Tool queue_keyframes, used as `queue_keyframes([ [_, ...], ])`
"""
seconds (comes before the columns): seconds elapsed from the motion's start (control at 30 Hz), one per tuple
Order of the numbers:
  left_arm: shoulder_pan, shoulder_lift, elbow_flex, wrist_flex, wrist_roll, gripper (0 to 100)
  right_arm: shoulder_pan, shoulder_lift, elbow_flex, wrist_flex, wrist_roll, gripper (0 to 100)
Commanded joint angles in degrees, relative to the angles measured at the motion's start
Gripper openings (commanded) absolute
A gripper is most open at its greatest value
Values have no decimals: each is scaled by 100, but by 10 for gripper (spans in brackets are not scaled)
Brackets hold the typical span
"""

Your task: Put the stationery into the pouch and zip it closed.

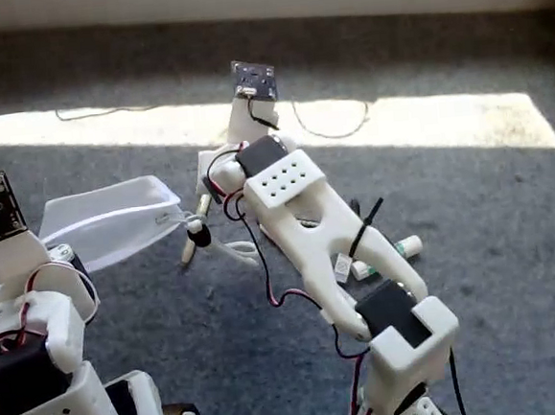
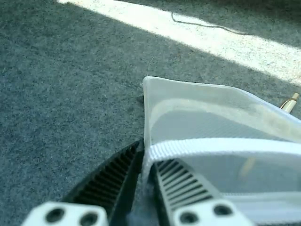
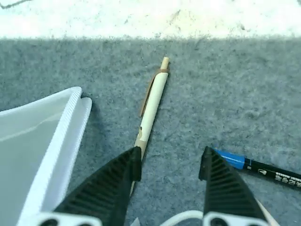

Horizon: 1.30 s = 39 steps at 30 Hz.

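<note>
Loading stationery is your step: your left gripper (image 2: 143,160) pinches the pouch (image 2: 211,122) rim, your right gripper (image 3: 170,162) hangs spread beside the cream pen (image 3: 153,106) on the carpet (image 3: 235,94); centre over it, then clench

L arm (image 1: 37,323) low at pouch (image 1: 115,220) near end; L gripper (image 2: 142,157) clamped on pouch's corner edge, jaws pinched together. R arm (image 1: 297,206) stretched fwd, wrist tipped down; R gripper (image 3: 170,162) just beside pouch's opposite end, jaws part open. Both arms white, gripper fingers (image 3: 113,188) black.
</note>
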Motion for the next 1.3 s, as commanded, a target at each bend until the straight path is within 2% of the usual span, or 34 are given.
queue_keyframes([
  [0.0, -66, 40, -233, -9, 53, 7, -180, 576, -1138, -145, -97, 200],
  [0.27, -66, 22, -233, 9, 53, 7, -189, 1921, -2580, -101, -114, 200],
  [1.0, -66, 13, -233, 9, 53, 7, -171, 3908, -4312, -101, -97, 199],
  [1.27, -66, 13, -224, 9, 53, 7, -171, 4259, -4848, 673, -97, 198],
])
